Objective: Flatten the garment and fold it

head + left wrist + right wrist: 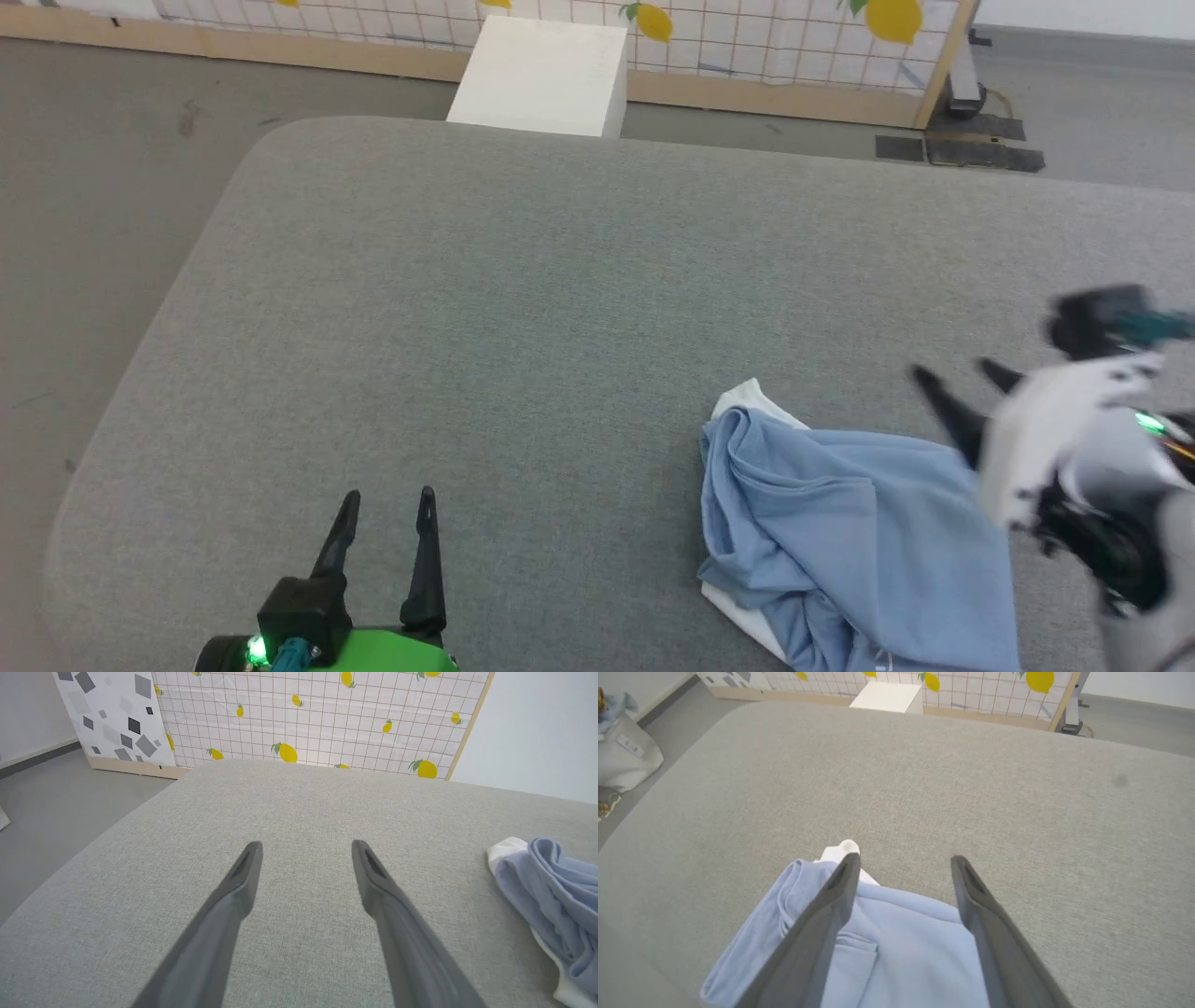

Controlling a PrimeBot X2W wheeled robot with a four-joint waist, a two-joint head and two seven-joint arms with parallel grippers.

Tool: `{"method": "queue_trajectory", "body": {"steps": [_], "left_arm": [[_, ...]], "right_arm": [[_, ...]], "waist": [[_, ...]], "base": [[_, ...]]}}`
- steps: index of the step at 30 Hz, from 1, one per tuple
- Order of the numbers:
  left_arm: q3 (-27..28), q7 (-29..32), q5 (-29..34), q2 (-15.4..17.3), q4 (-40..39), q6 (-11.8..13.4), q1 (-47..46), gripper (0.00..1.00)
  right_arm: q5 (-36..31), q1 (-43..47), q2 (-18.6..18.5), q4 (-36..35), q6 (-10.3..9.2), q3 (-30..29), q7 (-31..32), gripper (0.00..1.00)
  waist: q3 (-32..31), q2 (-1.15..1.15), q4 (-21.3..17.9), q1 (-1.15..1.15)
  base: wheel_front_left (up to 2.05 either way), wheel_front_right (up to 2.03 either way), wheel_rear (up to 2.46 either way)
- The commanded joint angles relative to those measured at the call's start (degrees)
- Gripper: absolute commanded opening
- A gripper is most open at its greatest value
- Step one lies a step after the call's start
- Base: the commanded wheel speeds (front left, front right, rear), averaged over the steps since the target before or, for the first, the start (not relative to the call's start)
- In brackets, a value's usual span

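From the head view I see the garment (pixel 840 523) lying crumpled on the grey fabric-covered worktop (pixel 523 280), at its near right part. It is a bunched heap of light blue cloth with white fabric peeking out at the far corner and along the near left edge. My right pincer (pixel 954 371) is blurred in that view, at the garment's right side, its two dark fingers parted and pointing away from me. In the right wrist view that pincer (pixel 904 858) hangs over the garment (pixel 901 942) with a wide gap between the fingers and nothing held; I cannot tell whether the fingers touch the cloth. My left pincer (pixel 388 495) sits at the lower left, well apart from the garment, fingers spread and empty. In the left wrist view it (pixel 306 844) is above bare grey fabric, with the garment (pixel 556 891) off at the right edge. Beyond the worktop stand a white box (pixel 541 75) and a lemon-printed screen (pixel 747 37).
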Motion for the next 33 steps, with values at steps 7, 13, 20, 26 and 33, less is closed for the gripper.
{"method": "queue_trajectory", "body": {"steps": [7, 13, 20, 26, 33], "left_arm": [[0.74, -0.27, 0.91, 0.16, -1.99, 0.54, 1.32, 1.0], [0.39, -0.21, 1.41, 0.38, -2.03, 0.42, 0.26, 1.0], [-0.18, 0.29, 1.71, 0.68, -2.06, 0.39, -0.75, 1.0], [-0.76, 0.77, 1.84, 0.97, -1.94, 0.23, -1.25, 1.0], [-2.04, 1.22, 2.17, 1.55, -2.0, -0.57, -1.97, 1.0]], "right_arm": [[-2.25, 12.17, 0.58, -3.59, -0.08, -11.09, -1.83, 1.0], [-2.02, 15.95, 2.93, -0.23, -0.08, -12.58, -2.46, 1.0], [-2.13, 14.18, 3.07, 4.49, -0.08, -11.5, -2.89, 1.0], [-1.16, 12.32, 3.55, 9.48, -0.08, -10.96, -2.0, 1.0], [-1.82, 11.05, 3.58, 13.53, -0.08, -11.3, -0.68, 0.0]], "waist": [[2.12, 0.0, -1.28, 0.0], [4.72, 0.0, -0.92, 0.0], [5.98, 0.0, 0.25, 0.0], [6.07, 0.0, 1.28, 0.0], [4.5, 0.0, 1.25, 0.0]], "base": [[0.0, 0.0, 0.0], [0.0, 0.0, 0.0], [0.0, 0.0, 0.0], [0.0, 0.0, 0.0], [0.0, 0.0, 0.0]]}}
